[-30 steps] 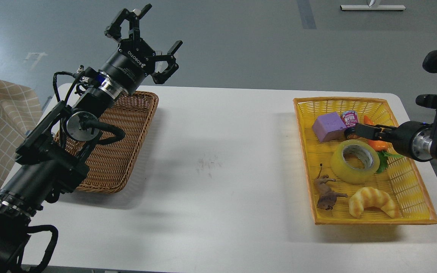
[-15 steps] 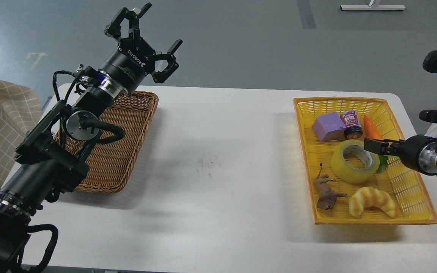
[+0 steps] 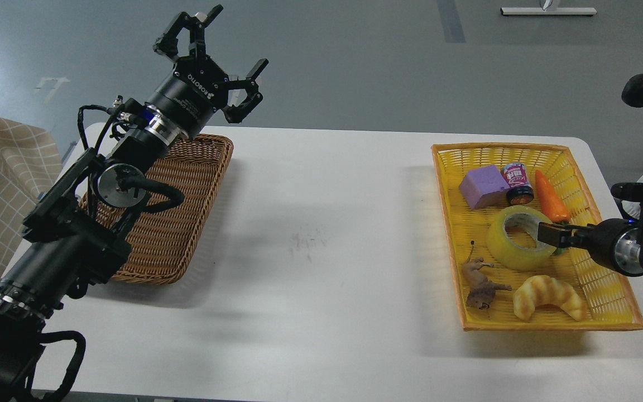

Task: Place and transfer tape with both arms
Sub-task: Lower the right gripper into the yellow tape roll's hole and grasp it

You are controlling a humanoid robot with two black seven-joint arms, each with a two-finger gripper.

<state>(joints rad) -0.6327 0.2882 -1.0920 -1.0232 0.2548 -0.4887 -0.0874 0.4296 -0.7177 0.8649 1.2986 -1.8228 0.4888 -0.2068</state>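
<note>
The tape (image 3: 518,238) lay on its side in my yellow basket (image 3: 606,290), near the basket's middle, core opening facing up and toward me. My right gripper (image 3: 550,234) reached in from the right edge, low over the basket, its dark tip at the roll's right rim, overlapping the edge of the core opening. Seen end-on and dark; I could not tell whether those fingers were spread or closed, nor whether they touched the roll.

Around the tape: purple block (image 3: 484,187) and small can (image 3: 517,182) behind it, orange carrot (image 3: 551,195) behind and to the right, toy animal (image 3: 480,282) and croissant toy (image 3: 547,297) in front.

My left gripper (image 3: 210,61) hung high above the far corner of the brown wicker basket (image 3: 187,212), fingers (image 3: 255,70) spread wide, holding nothing. White surface (image 3: 321,234) between the baskets.
</note>
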